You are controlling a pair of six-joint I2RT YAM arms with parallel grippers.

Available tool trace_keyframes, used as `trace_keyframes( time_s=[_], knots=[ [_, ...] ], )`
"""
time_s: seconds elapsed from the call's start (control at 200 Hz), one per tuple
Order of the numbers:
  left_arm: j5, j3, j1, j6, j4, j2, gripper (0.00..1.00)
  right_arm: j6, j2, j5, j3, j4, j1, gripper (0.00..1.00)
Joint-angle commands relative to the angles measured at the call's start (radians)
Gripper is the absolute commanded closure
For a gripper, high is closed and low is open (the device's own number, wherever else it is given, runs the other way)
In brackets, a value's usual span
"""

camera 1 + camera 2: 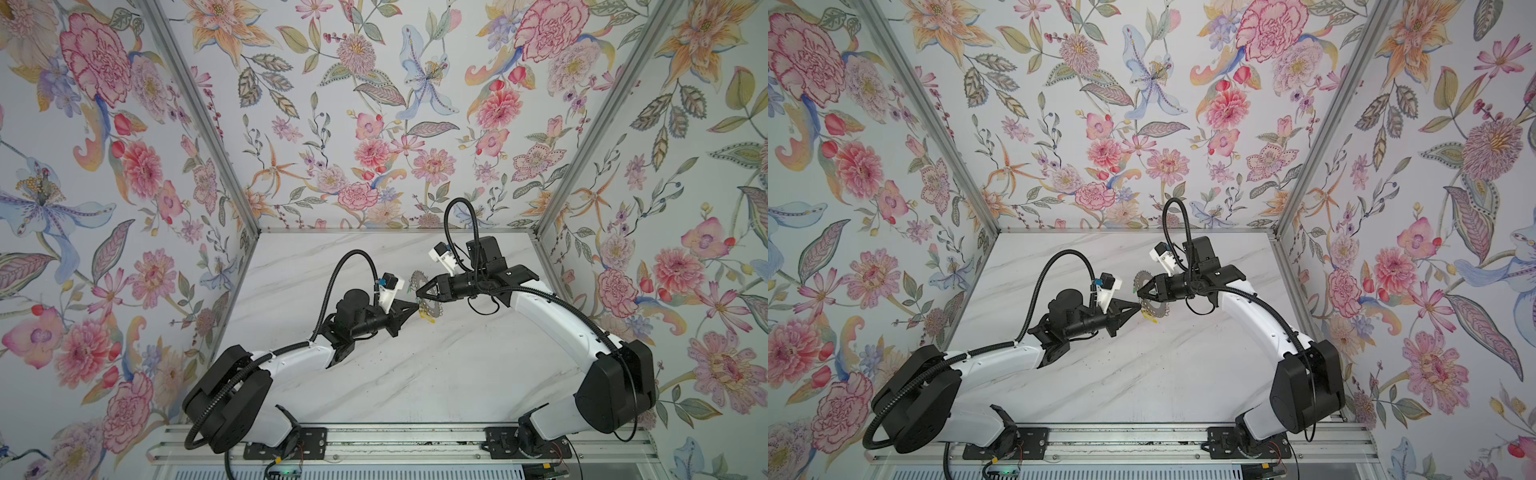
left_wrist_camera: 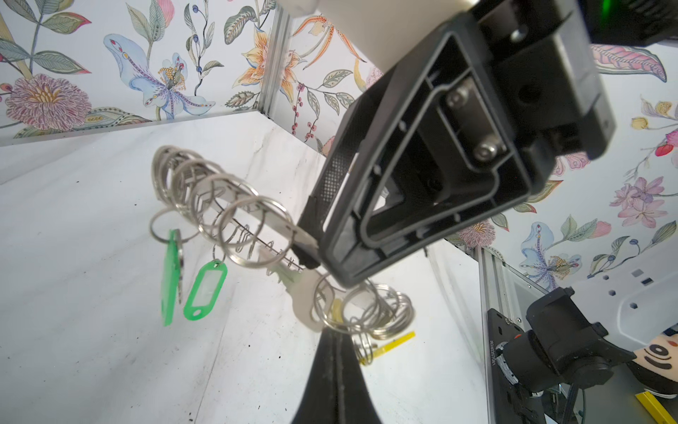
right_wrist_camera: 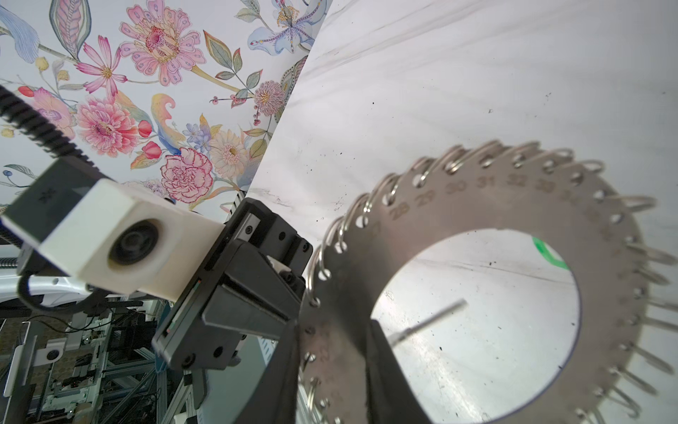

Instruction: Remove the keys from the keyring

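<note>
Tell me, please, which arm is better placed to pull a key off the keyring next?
Left: its gripper is shut at the silver key, while the right gripper holds the keyring.

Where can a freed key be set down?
Bare marble table lies between the two arms, toward the front rail; more lies by the back wall. It is crowded mid-table, where the right gripper holds the keyring and the left gripper meets it.
</note>
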Motion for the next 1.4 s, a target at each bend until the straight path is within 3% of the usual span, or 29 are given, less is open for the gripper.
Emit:
trace_keyframes(
  time_s=[0.0, 0.555, 0.906, 1.391],
  knots=[
    [-0.002, -0.016, -0.009, 0.014, 0.012, -0.033, 1.00, 0.000, -0.034, -0.012, -0.019, 0.023, -0.013, 0.87],
    [-0.034, -0.061, -0.009, 0.034, -0.029, -0.068, 1.00, 0.010, -0.051, 0.020, -0.106, 0.066, -0.051, 0.86],
    [-0.050, -0.115, -0.010, 0.041, -0.013, -0.010, 1.00, 0.021, -0.052, 0.002, -0.207, 0.126, -0.050, 0.86],
    [-0.044, -0.163, -0.009, 0.023, 0.080, 0.119, 1.00, 0.040, 0.081, -0.031, -0.298, 0.255, -0.021, 0.87]
  ],
)
